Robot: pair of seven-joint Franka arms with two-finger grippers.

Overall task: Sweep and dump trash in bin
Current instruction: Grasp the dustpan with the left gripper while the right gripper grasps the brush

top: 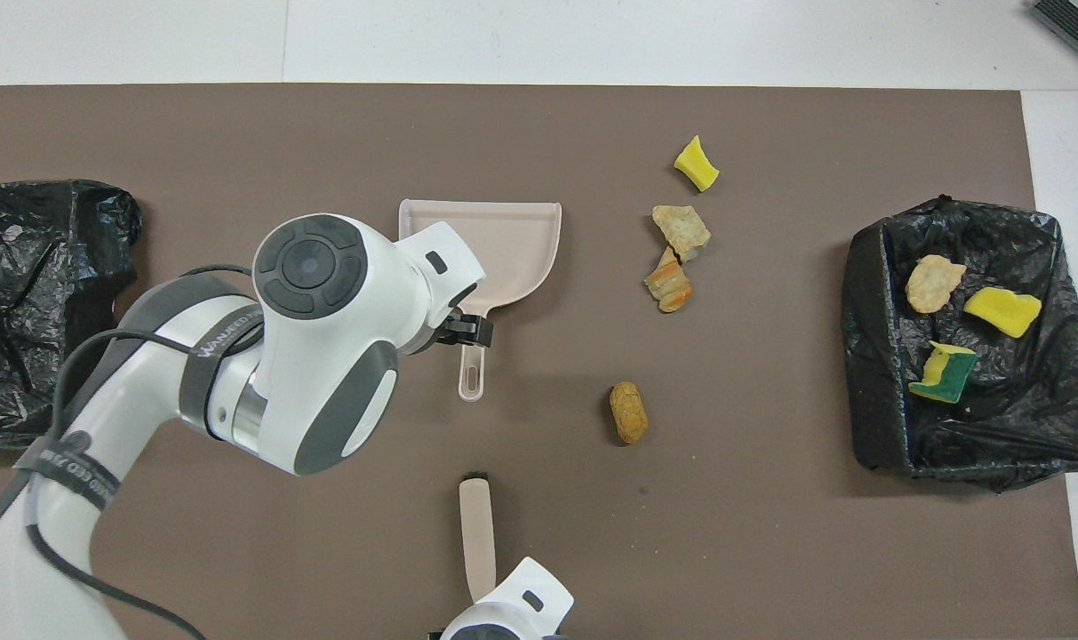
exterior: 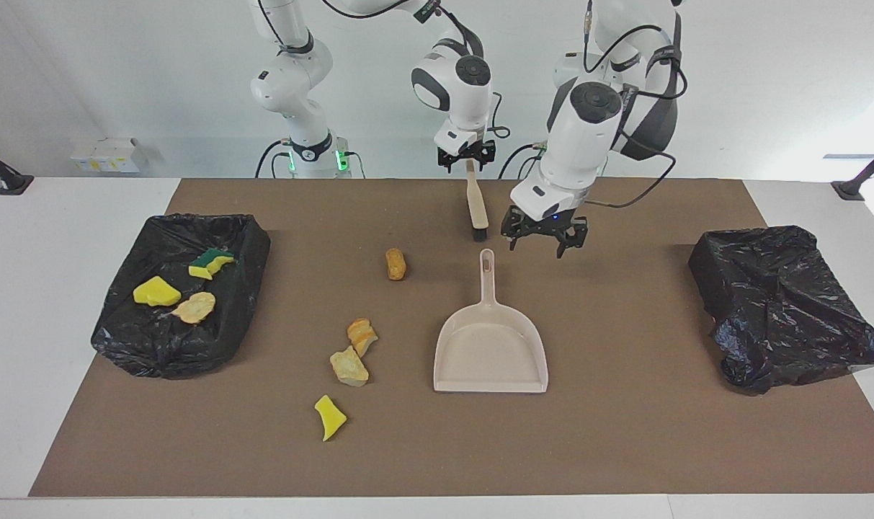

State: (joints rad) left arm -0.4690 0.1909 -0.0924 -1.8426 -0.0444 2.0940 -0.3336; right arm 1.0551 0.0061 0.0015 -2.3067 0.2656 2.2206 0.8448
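Partway done: three scraps lie in the lined bin [exterior: 181, 292] at frame left of the facing view; four pieces of trash [exterior: 349, 366] remain on the worktop [exterior: 624, 432], centre-left. Right hand [exterior: 466, 160] is closing on the brush [exterior: 476, 205]. Left hand [exterior: 545, 241], fingers spread, hovers beside the dustpan [exterior: 491, 346] handle. Arm lettering too small to read.

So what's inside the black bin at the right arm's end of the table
Three scraps lie in the bin: a yellow sponge piece, a green-backed sponge piece and a tan lump. Anything under the bag's folds is hidden.
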